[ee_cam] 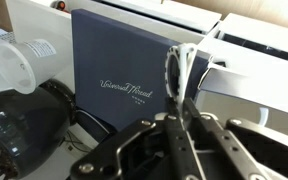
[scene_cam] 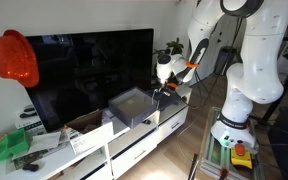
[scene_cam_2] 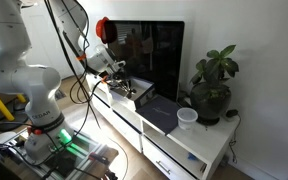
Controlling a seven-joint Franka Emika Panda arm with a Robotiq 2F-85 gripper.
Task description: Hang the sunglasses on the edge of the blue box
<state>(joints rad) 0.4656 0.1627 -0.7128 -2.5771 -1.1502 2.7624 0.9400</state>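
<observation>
The tool [ee_cam: 184, 116] has its fingers drawn together on the sunglasses [ee_cam: 181, 62], whose pale frame rises from between the fingertips in the wrist view. There the frame overlaps one side edge of the blue box [ee_cam: 119, 60]. Whether it touches that edge cannot be told.

In both exterior views the tool [scene_cam: 164, 86] [scene_cam_2: 124, 86] hangs above the white counter [scene_cam_2: 212, 136], just beside the box, and the sunglasses are too small to make out. The box [scene_cam: 134, 103] [scene_cam_2: 160, 113] sits on the counter with the television [scene_cam_2: 149, 58] close behind it, so little room is left along its rear edge. The space above the box is open.

An exterior view shows a white cup [scene_cam_2: 187, 118] just beside the box and a potted plant [scene_cam_2: 212, 85] beyond the cup, crowding that side. The wrist view shows pale lettering on the box's face, with the cup [ee_cam: 14, 66] near it. Only an exterior view shows a green item [scene_cam: 12, 147] on the counter, well apart from the box.
</observation>
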